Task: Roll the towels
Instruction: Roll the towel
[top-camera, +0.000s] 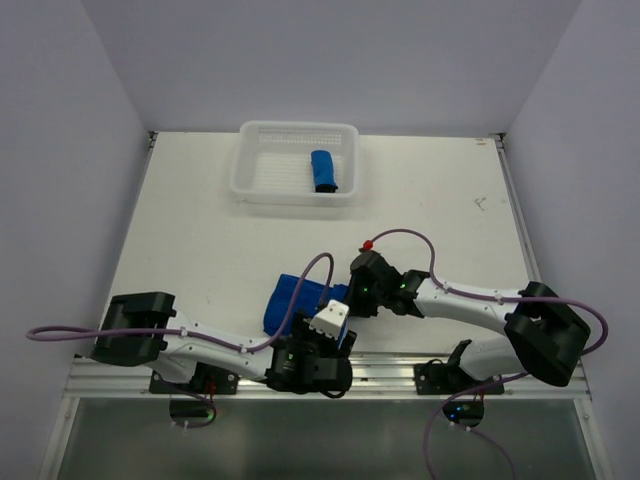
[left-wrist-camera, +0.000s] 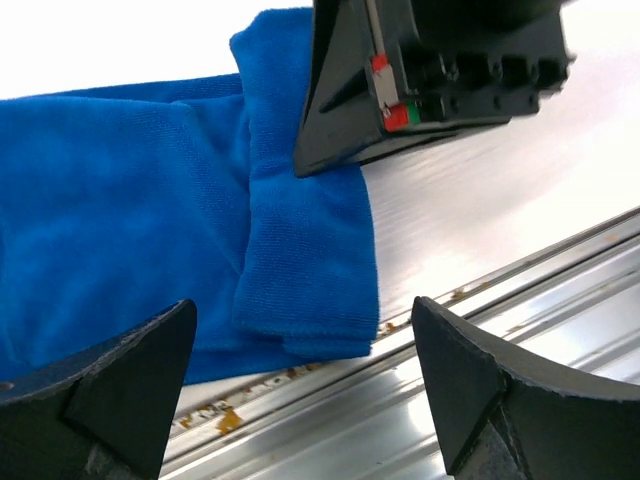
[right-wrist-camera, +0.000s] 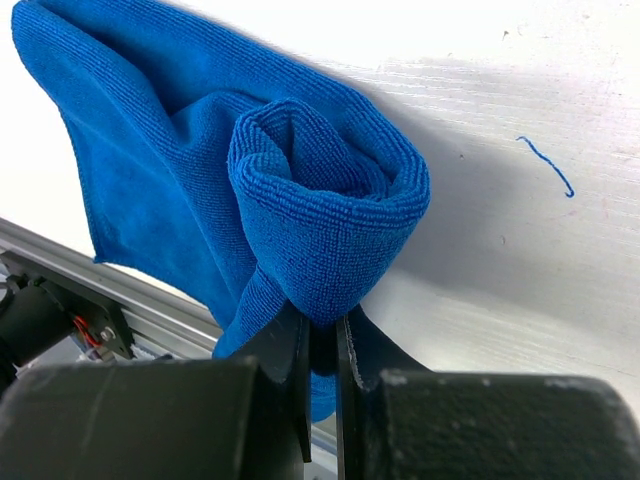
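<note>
A royal-blue towel (top-camera: 293, 302) lies partly folded near the table's front edge, between the two arms. My right gripper (top-camera: 352, 296) is shut on its right edge, where the cloth curls into a loose roll (right-wrist-camera: 320, 210). My left gripper (top-camera: 335, 340) is open and empty just in front of the towel, its jaws wide apart over the metal rail with the towel's folded edge (left-wrist-camera: 310, 290) between and beyond them. A second blue towel (top-camera: 323, 171) lies rolled in the white basket (top-camera: 250, 180) at the back.
The metal rail (left-wrist-camera: 400, 400) runs along the table's front edge under my left gripper. The right gripper's body (left-wrist-camera: 430, 70) shows just above the towel in the left wrist view. A loose blue thread (right-wrist-camera: 548, 165) lies on the table.
</note>
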